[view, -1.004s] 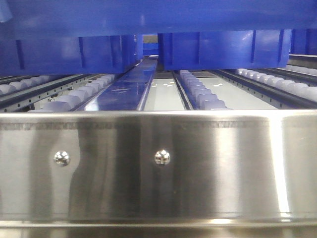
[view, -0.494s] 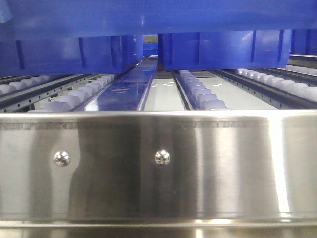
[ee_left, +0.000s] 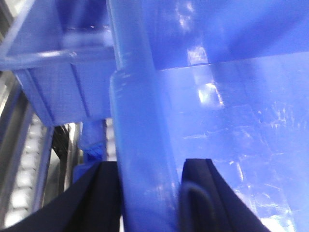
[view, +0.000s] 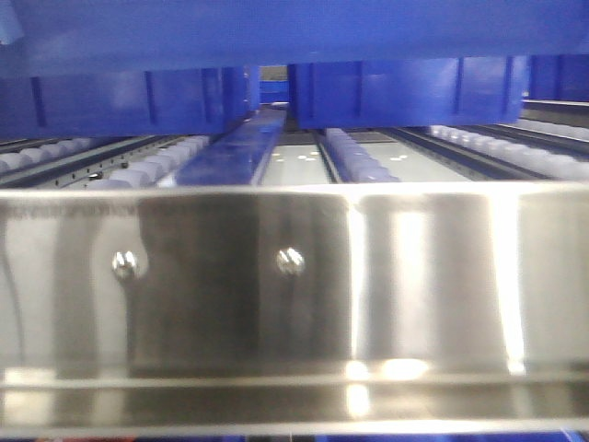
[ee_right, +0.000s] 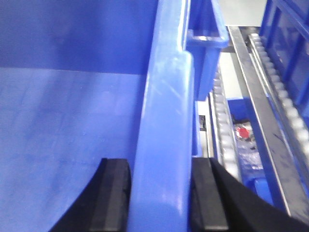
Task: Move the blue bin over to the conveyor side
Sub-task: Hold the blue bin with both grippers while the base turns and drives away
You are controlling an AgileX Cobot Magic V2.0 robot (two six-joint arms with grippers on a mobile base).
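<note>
The blue bin [view: 294, 28] fills the top of the front view as a glossy blue band above the roller rack. My left gripper [ee_left: 147, 193] is shut on the bin's thick left rim [ee_left: 140, 121], one black finger [ee_left: 104, 193] outside and one inside the wall. My right gripper [ee_right: 161, 198] is shut on the right rim [ee_right: 166, 111] in the same way, with black pads [ee_right: 113, 193] on both sides. The bin's inside floor [ee_right: 63, 135] looks empty. The conveyor is out of view.
A shiny steel rail [view: 294, 276] crosses the front view, with rows of white rollers [view: 354, 157] behind it. Two other blue crates [view: 405, 92] sit farther back on the rack. Right of the bin, a lower blue crate holds a red item [ee_right: 243, 131] beside steel roller rails [ee_right: 256, 92].
The front view has blurred, and the steel rail and roller rack have shifted upward in the frame. The bin stays held at the top of the view.
</note>
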